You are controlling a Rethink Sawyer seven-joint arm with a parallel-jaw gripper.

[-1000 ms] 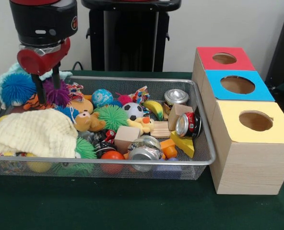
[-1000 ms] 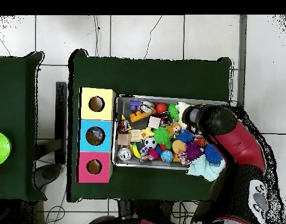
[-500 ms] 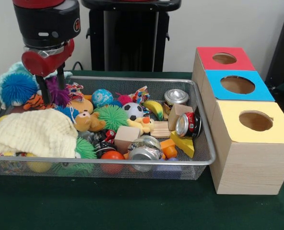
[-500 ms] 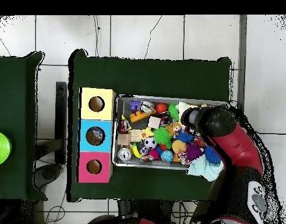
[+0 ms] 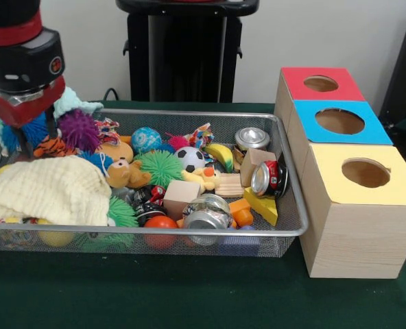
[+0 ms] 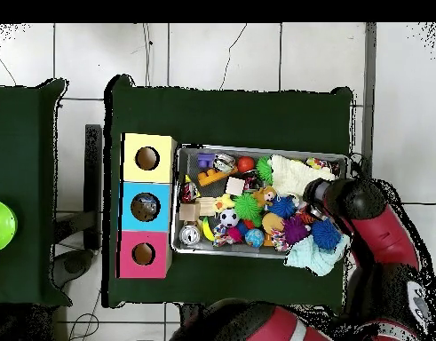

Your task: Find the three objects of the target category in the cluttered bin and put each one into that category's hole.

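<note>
gripper (image 5: 37, 140): at 9 o'clock end of wire bin (image 5: 292, 205), over tiger-striped toy, beside purple spiky ball (image 5: 78, 129); I cannot tell if it is wide or narrow | cream knitted cloth (image 5: 45, 188): at 7 o'clock | yellow-top box (image 5: 364, 205): at 3 o'clock, outside bin

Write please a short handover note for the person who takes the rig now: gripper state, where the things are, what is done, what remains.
Gripper: low over the bin's end farthest from the boxes, beside the purple spiky ball; open or shut cannot be told.
Things: toys, cans and wooden blocks all lie in the bin; cream cloth covers part.
Boxes: red, blue, yellow holes, something seen inside the blue one.
Done: nothing visibly sorted.
Left: all three target objects.
</note>
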